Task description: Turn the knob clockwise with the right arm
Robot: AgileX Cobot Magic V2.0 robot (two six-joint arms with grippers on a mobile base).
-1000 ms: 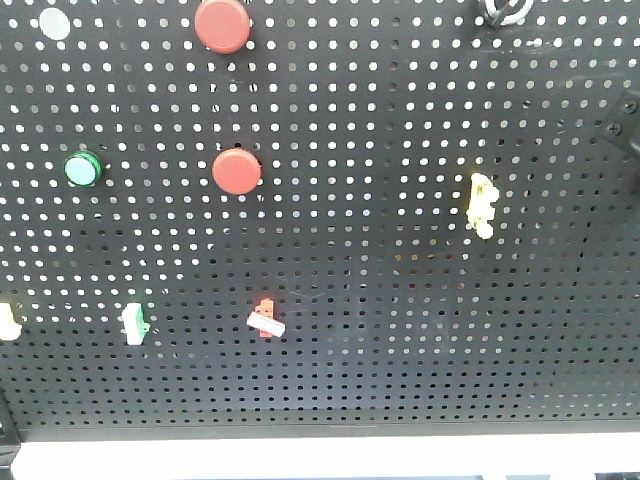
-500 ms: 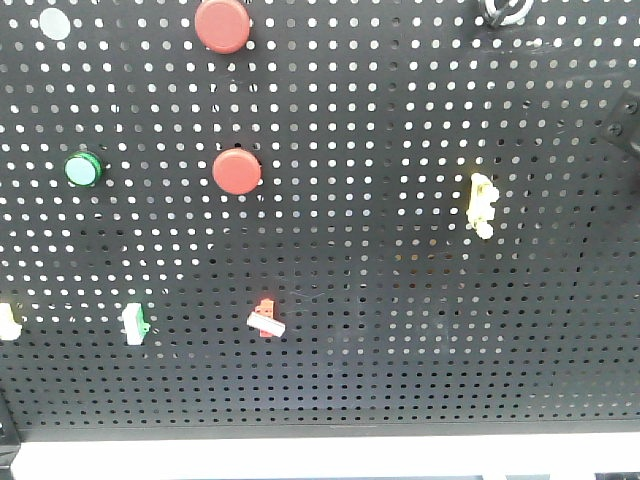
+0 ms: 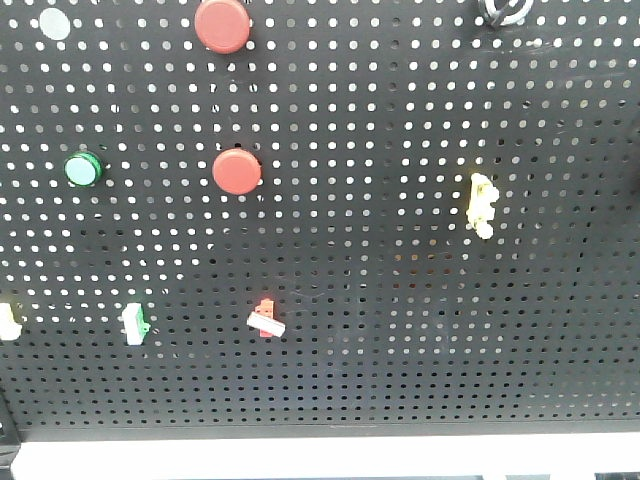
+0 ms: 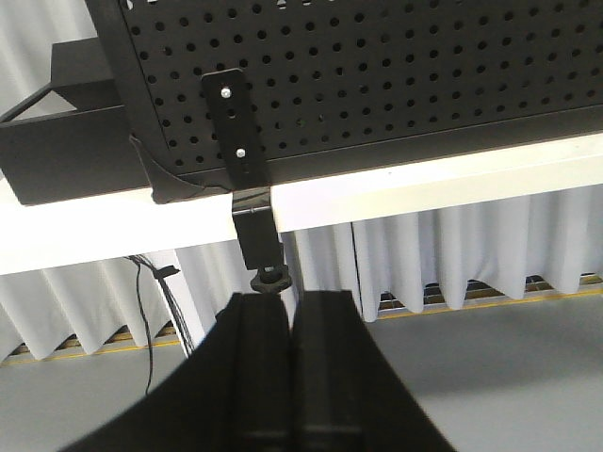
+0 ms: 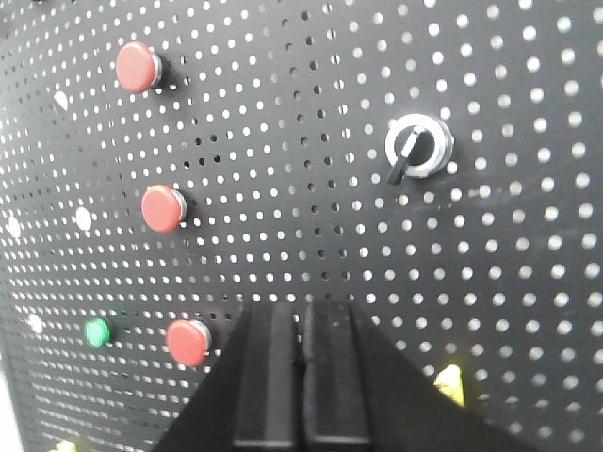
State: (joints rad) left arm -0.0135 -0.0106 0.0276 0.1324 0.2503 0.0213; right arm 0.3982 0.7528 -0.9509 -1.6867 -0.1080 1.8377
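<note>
The knob is a small black pointer in a shiny silver ring on the black pegboard, up and to the right in the right wrist view. Its pointer aims down and slightly left. My right gripper is shut with nothing held; it sits below and left of the knob, well apart from it. At the top edge of the front view only the knob's silver ring peeks in. My left gripper is shut and empty, low under the board's bottom edge.
The pegboard carries three red buttons, a green button, a yellow switch, a red-and-white switch and a green-and-white switch. A black bracket clamps the board to the white table edge.
A dark part at the right edge of the front view, seen in both earlier frames, has left that view. Nothing on the board has moved.
</note>
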